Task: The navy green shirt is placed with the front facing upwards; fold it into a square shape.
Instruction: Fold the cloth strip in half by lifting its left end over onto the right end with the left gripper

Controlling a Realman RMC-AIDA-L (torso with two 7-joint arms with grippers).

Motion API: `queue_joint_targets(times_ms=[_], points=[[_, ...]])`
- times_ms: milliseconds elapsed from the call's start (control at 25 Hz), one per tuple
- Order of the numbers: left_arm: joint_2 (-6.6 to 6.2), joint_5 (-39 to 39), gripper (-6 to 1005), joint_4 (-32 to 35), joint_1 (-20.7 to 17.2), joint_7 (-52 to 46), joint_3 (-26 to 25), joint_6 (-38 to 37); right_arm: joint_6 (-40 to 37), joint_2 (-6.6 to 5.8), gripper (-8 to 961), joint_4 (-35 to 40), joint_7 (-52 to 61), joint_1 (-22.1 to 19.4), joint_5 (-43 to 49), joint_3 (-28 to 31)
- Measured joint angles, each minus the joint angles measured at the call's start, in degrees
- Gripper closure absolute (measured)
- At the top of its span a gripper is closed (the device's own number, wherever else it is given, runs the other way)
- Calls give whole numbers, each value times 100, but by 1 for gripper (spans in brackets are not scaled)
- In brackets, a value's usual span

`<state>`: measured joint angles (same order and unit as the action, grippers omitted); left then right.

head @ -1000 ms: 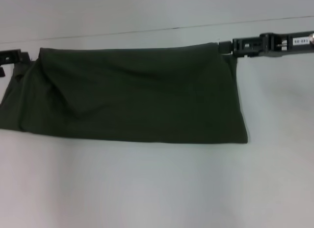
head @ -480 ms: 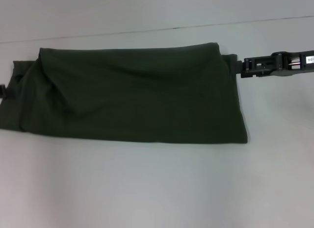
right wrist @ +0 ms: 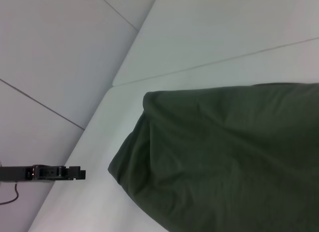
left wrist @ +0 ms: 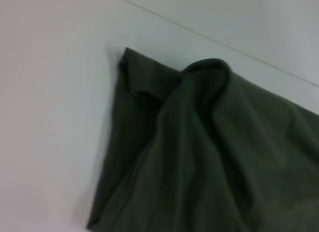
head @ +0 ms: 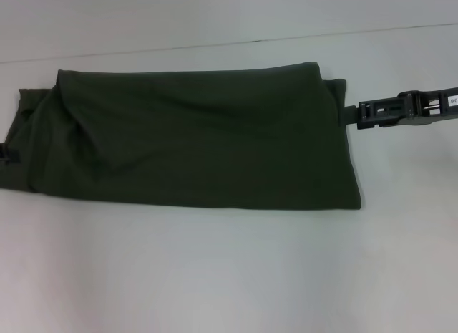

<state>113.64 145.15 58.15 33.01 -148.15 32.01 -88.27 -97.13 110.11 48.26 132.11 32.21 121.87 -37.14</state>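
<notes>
The navy green shirt [head: 193, 140]: one item, dark olive cloth, lying flat on the white table [head: 215, 276] in a wide band folded lengthwise, across the far-middle of the head view. No print, neck or label shows; only plain matte fabric faces up. Near edge straight and crisp, running slightly down toward the right corner. Far edge a soft rounded fold. Left end untidy: an under layer sticks out past the upper layer, with a diagonal ridge and several deep creases; in the left wrist view this end [left wrist: 199, 157] shows a squared lower corner and a humped fold above it. Right end neater, a narrow strip of lower layer showing past the top fold; the right wrist view shows the cloth [right wrist: 224, 162] gently rumpled, with a rounded corner.

Left gripper [head: 4, 152]: only a small black part visible at the left border of the head view, at the shirt's left edge; whether the claw is open or closed cannot be told.

Right gripper [head: 349, 115]: black, boxy, arm level, reaching in from the right, its tip right at the shirt's right edge; claw state cannot be told.

Table: smooth, white, with one thin dark seam line along the far side.
</notes>
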Motion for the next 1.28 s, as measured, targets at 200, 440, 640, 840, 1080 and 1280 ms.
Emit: queue_joint_targets(times_ms=[200,440,640,840,1080,1280], points=[[-2,152,47,-32,23,131,60,191,-4,6,23,-1,4,6,11,-4],[27,308,48,-121,43,340,335,866,-8,10,23,-1,18,-14,13,-5],[-1,472,48,-859,302,282,461,1537,-2,15,23,-1,56,-7,13,-4],[-30,615,48,-1233,478,-25,499,1994,1,-10,23,-1,141,16,12,-4],[-2,851,48,-1308,578,-86,527,2231,11,-7,23,-1,148,-26,12,10],[7,953,48,-1385,594,-89,541,2269,10,-17,23,-1,150,-21,12,35]])
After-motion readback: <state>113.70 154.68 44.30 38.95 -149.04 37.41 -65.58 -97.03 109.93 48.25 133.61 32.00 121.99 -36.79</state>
